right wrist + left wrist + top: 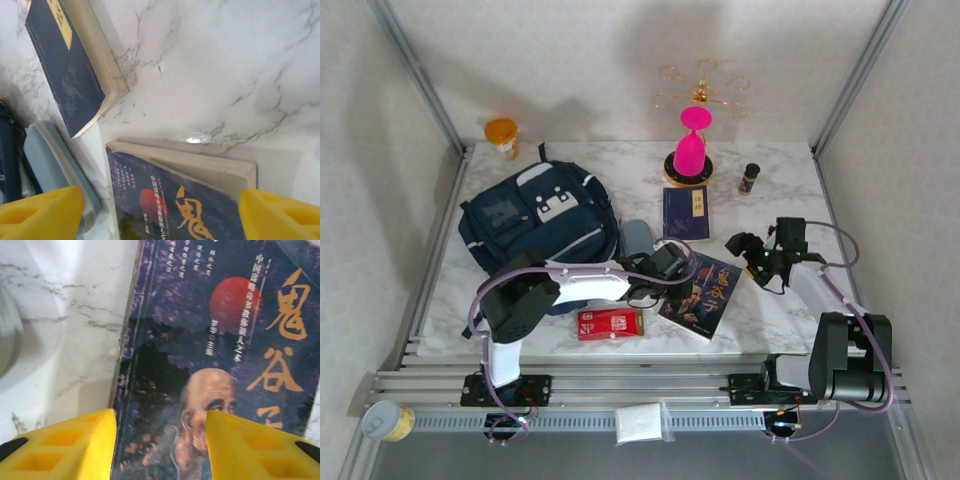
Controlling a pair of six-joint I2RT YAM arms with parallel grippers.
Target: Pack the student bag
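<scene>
Pale walls and metal rails are seen around a white marble-patterned table (620, 165). From the top view the whole layout can be read. The student bag (535, 225), a large navy blue fabric backpack with white and grey front patches, is laid flat at the left rear, patches upward. An orange cup is placed beyond its far corner, and a flat red packet (610, 323) near its front edge. Whether its pockets are unzipped, or what is in them, cannot be told.

A light-blue oblong pencil case (638, 238) is set just right of the bag. A dark blue book with a yellow label (686, 212) lies further right.

The left gripper (672, 262) is held just right of the bag, over the left edge of a dark purple paperback with orange characters (705, 290). The right gripper (742, 245) is poised beyond that paperback, well apart from the bag.

Detail missing from above is supplied by the wrist views. In the left one, a bald man's face and a red disc are shown on the paperback (210, 340), and the left gripper (161, 440) is seen with yellow fingers apart, nothing clasped. In the right one, the right gripper (160, 217) is spread wide and empty. The paperback's page edge (170, 200), the pencil case (55, 160) and the labelled book (60, 65) are visible beyond it.
</scene>
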